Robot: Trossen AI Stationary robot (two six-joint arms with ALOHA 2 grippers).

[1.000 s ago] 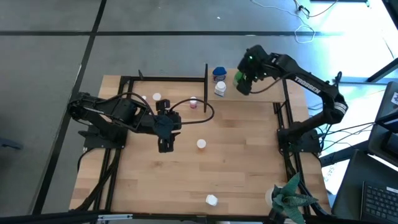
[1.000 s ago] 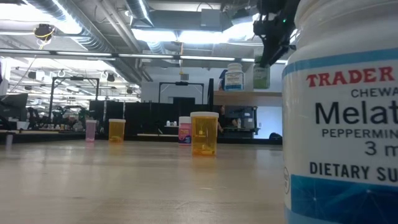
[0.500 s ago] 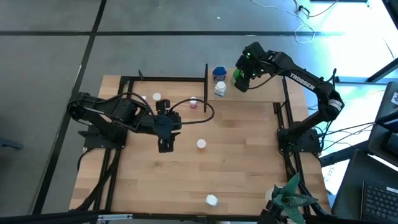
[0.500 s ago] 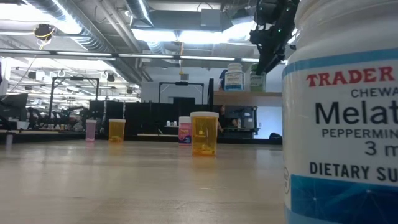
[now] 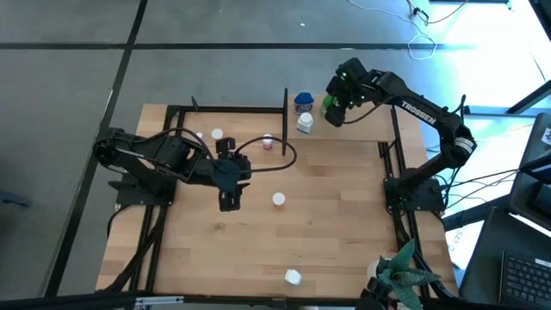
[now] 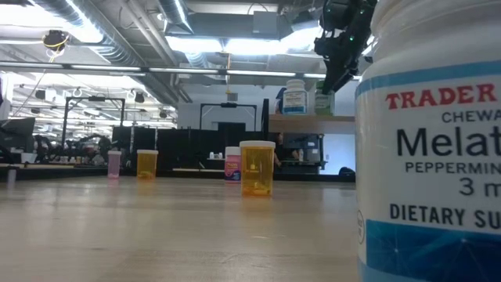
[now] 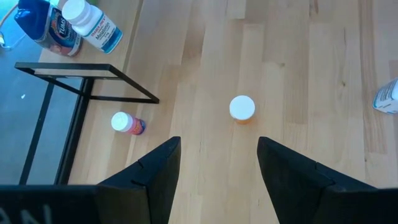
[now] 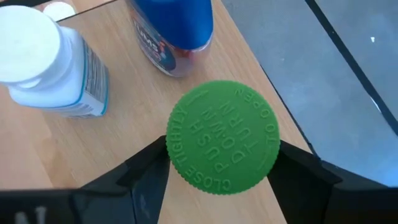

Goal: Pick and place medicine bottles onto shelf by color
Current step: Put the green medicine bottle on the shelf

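My right gripper point(image 5: 337, 108) is over the shelf point(image 5: 353, 131) at the table's far right, shut on a green bottle point(image 8: 222, 134) with a green cap. In the low view the green bottle point(image 6: 323, 99) is upright with its base at the shelf board point(image 6: 309, 119). Beside it on the shelf are a blue bottle point(image 8: 174, 31) and a white bottle point(image 8: 50, 62). My left gripper point(image 7: 217, 168) hovers open above the table's middle, to the left of an orange bottle with a white cap point(image 7: 242, 108). A pink bottle point(image 7: 127, 123) stands on the table near the shelf's black frame. My right gripper holds the green bottle by its cap point(image 8: 186, 112), pinched between the two fingers point(image 8: 149, 180) on opposite sides. The fingers come from above, pointing down. The bottle is upright under the gripper, base at the shelf board; I cannot tell whether it rests there.
A large white melatonin bottle point(image 6: 430, 157) lies close to the low camera; in the high view this white bottle point(image 5: 294, 277) is at the near edge. More small bottles point(image 5: 217, 135) stand far left. A green plant point(image 5: 398, 271) is at the near right corner. Bare wood lies between.
My right gripper shifted a little toward the table's left and far edge, taking the green bottle with it along the shelf, closer to the blue and white bottles. It has kept still over the last half second.
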